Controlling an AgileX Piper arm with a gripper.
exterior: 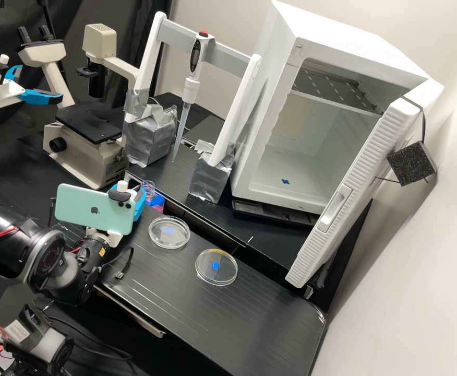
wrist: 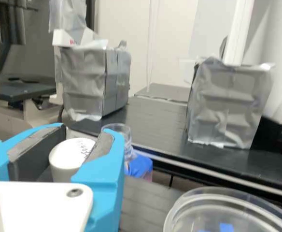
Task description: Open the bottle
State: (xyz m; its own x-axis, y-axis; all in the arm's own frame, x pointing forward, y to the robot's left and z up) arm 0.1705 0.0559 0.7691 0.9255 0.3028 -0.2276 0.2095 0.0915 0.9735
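Note:
In the high view my gripper [exterior: 136, 195] is low over the bench's left part, partly behind a mounted phone. In the wrist view, my gripper [wrist: 86, 134] is shut on a white cap [wrist: 69, 157], which sits between the two pads with faint writing on its top. Just beyond the right-hand finger stands the bottle [wrist: 141, 166], with a clear open neck, a blue band and pink below; the finger hides part of it. The high view has the bottle [exterior: 157, 200] right beside the gripper, its clear neck uncovered and apart from the cap.
Two clear dishes, one nearer [exterior: 169, 232] and one farther right [exterior: 216, 267], lie on the black bench [exterior: 176, 292]. Behind are a microscope [exterior: 85, 149], a pipette [exterior: 190, 89] on a stand with silver-wrapped feet [exterior: 211, 180], and a white incubator [exterior: 260, 130] with its door wide open.

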